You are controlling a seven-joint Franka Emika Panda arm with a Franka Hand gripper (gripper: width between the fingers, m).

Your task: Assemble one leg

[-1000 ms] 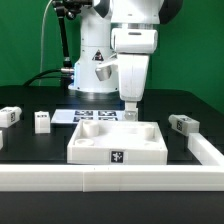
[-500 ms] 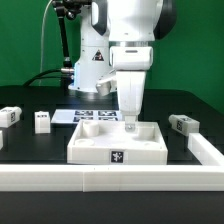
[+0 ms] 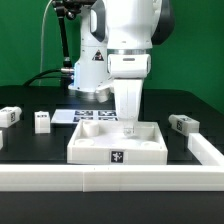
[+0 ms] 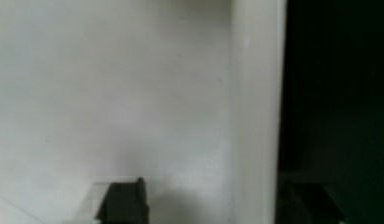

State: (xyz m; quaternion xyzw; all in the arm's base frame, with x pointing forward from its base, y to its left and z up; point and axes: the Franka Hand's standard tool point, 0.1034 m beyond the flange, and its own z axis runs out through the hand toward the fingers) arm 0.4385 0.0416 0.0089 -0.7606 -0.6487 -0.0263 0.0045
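My gripper (image 3: 128, 127) reaches straight down into the back right part of the large white tray-like piece (image 3: 117, 152). It is about half open and closing, low inside the tray. In the wrist view the two dark fingers (image 4: 121, 200) straddle a brighter white strip (image 4: 260, 100), with pale white surface on one side and black table on the other. Any leg's outline is hard to separate there.
Three loose legs lie on the black table: one (image 3: 42, 121) and another (image 3: 8, 115) at the exterior view's left, one (image 3: 182, 124) at its right. The marker board (image 3: 95, 116) lies behind the tray. A white rail (image 3: 110, 178) borders the front.
The gripper has come down open, from above the tray's back rim to low inside the tray.
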